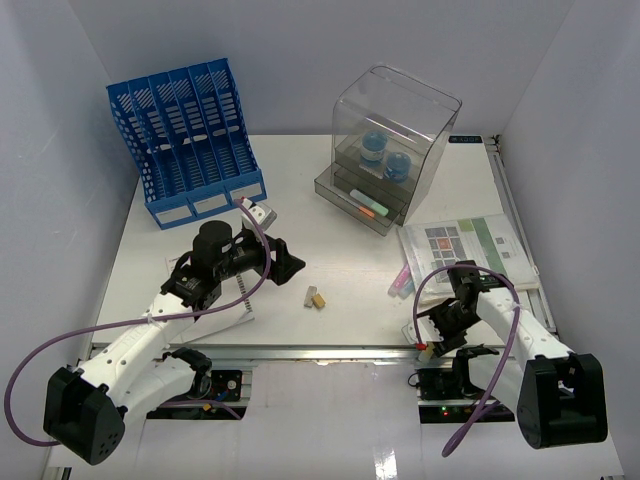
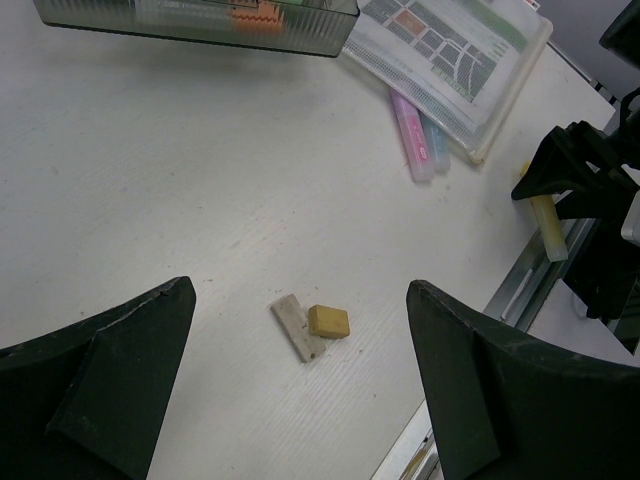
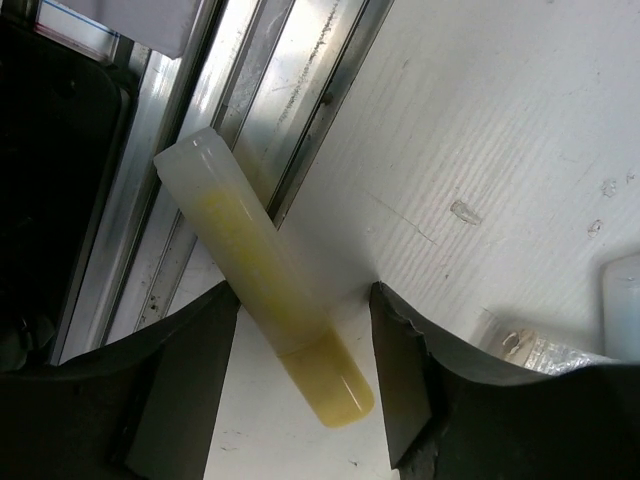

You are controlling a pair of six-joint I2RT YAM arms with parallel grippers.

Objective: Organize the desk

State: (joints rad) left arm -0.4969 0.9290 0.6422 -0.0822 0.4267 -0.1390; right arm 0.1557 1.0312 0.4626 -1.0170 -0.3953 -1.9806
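Note:
The white desk (image 1: 340, 240) has an aluminium rail (image 1: 330, 352) along its front edge. My left gripper (image 1: 288, 263) is open and empty above the desk's middle. In the left wrist view it (image 2: 300, 385) hovers over a yellow eraser (image 2: 328, 321) touching a grey-white eraser (image 2: 297, 327), also seen from above (image 1: 315, 298). My right gripper (image 1: 438, 335) is low at the front right edge. Its jaws (image 3: 305, 370) stand open around a yellow highlighter (image 3: 265, 290) that lies across the desk edge and the rail, with a gap at the right finger (image 3: 410, 370).
A blue slotted file rack (image 1: 190, 140) stands back left. A clear drawer box (image 1: 390, 140) stands back centre. A printed folder (image 1: 470, 250) lies at right, with pink and blue highlighters (image 1: 402, 278) beside it. A spiral notebook (image 1: 238, 300) lies under my left arm.

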